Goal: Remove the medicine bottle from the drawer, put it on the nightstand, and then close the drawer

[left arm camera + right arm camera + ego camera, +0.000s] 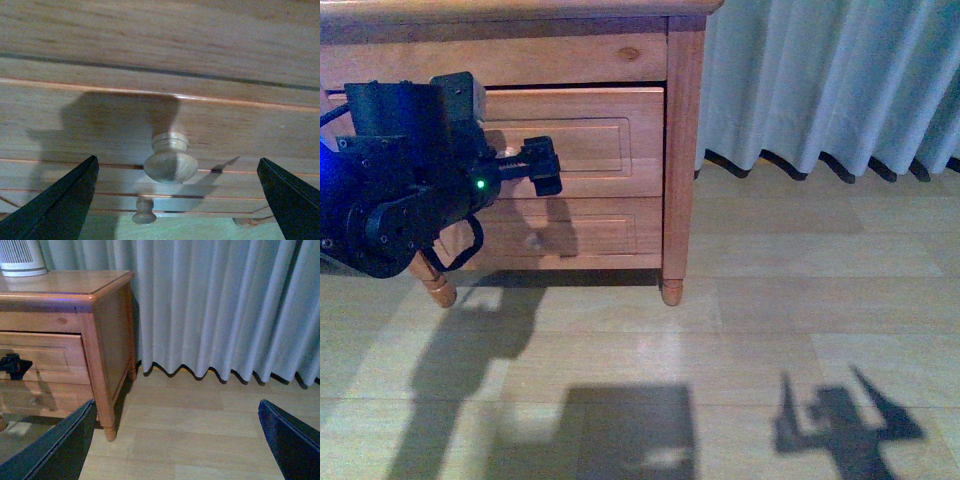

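Left gripper (176, 160) spread wide, flanking the honey-brown panelled drawer's (610, 140) 1 round knob (170, 162); right gripper (176, 401) gapes too.

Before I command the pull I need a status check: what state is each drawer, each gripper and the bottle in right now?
drawer: at most barely ajar, inside hidden.
lower drawer: shut.
left gripper: open, straddling the drawer's knob, not clamped on it.
right gripper: open, holding nothing.
medicine bottle: not in view.
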`<state>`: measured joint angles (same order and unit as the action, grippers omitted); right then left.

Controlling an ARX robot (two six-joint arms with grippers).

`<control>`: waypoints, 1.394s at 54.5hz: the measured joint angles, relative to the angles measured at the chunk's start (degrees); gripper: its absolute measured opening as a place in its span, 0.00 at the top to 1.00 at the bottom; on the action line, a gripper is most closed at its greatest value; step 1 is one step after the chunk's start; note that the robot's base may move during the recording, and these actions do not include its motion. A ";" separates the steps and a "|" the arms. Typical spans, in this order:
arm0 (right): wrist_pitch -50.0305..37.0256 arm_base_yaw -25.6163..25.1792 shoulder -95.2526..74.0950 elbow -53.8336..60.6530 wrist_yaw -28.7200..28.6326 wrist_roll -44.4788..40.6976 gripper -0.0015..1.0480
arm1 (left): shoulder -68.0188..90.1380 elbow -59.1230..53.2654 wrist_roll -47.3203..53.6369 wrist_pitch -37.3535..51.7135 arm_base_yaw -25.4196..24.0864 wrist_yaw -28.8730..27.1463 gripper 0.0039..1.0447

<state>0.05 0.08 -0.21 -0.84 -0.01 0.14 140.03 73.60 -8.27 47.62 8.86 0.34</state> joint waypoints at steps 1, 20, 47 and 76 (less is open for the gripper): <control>0.00 0.00 0.00 0.00 0.00 0.00 0.07 | 0.00 0.00 -0.02 0.00 0.00 -0.02 0.07; 0.00 0.00 0.00 0.00 0.00 0.00 0.07 | 0.02 0.83 -0.50 0.17 0.20 -0.24 0.12; 0.00 0.00 0.00 0.00 0.00 0.00 0.07 | 0.74 1.09 0.09 0.70 0.52 -1.27 0.74; 0.00 0.00 0.00 0.00 0.00 0.00 0.07 | -5.27 -18.69 -1.05 14.45 1.51 -0.50 0.75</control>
<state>0.05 0.08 -0.21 -0.84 -0.01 0.14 134.76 54.92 -9.32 62.06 10.37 -0.16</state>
